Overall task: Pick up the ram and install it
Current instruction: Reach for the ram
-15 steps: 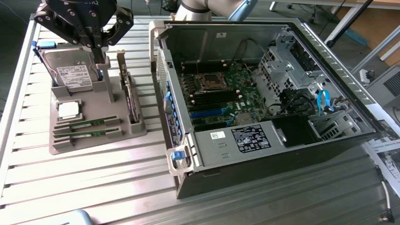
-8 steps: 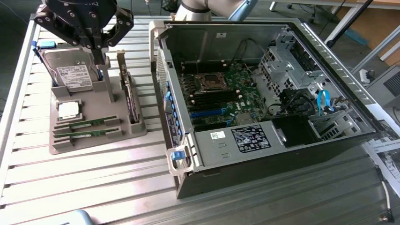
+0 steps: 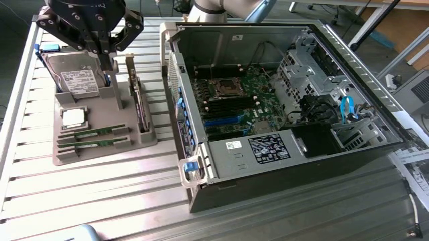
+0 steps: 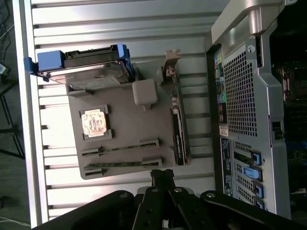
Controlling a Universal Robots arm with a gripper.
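Two ram sticks sit in a grey tray beneath closed, empty fingers; exterior view adds the motherboard.

white label on the hard drive, black sticker on the computer case, print too small to read

Open computer case beside grey tray (hard drive, processor chip)

A ribbed metal table gleams with bright glare across its slats, dark floor showing past its edge.
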